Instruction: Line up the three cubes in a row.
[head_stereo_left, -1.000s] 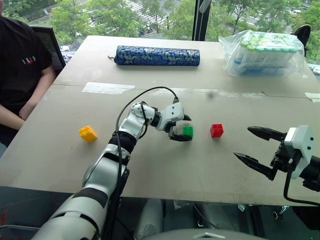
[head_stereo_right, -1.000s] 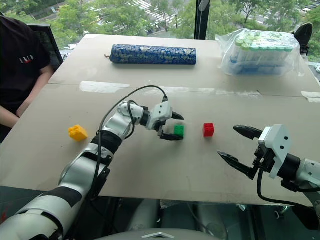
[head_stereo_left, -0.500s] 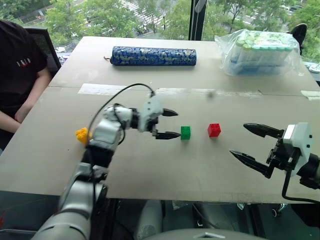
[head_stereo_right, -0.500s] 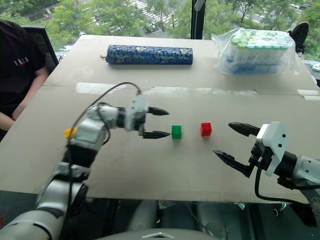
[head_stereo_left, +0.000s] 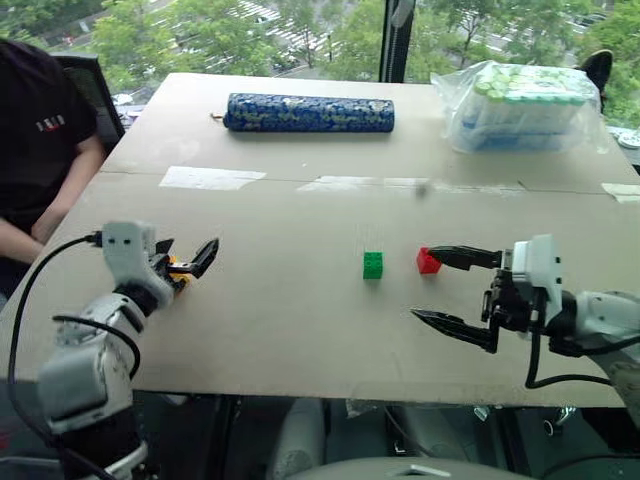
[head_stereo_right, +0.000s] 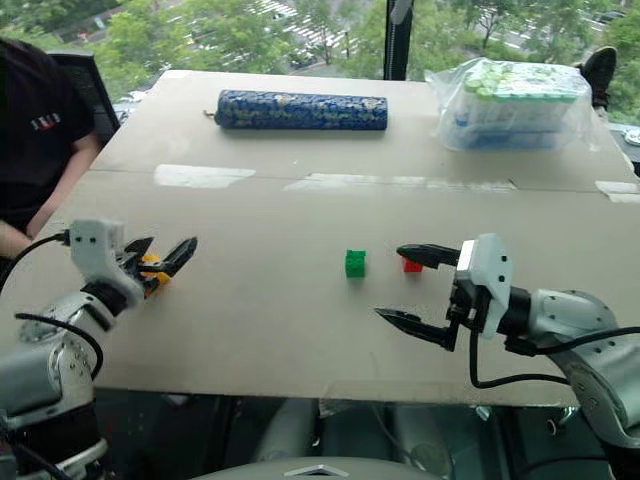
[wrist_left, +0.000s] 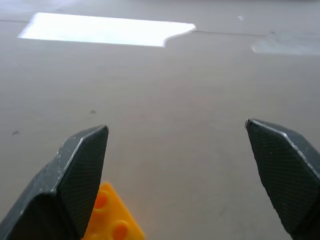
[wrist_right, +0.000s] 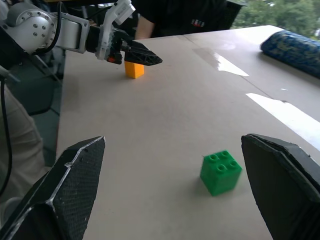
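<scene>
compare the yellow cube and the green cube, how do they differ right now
The yellow cube sits near the table's left edge, between the open jaws of the left gripper; the green cube stands free mid-table with no gripper around it. The green one has the red cube close beside it; the yellow one lies far from both. Both rest on the table, studs up.

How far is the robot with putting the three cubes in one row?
Partly done: the green cube and red cube sit side by side mid-table. In hand: the open left gripper is at the yellow cube, not yet gripping it. Left: bring yellow across to join them. The right gripper is open by the red cube.
</scene>
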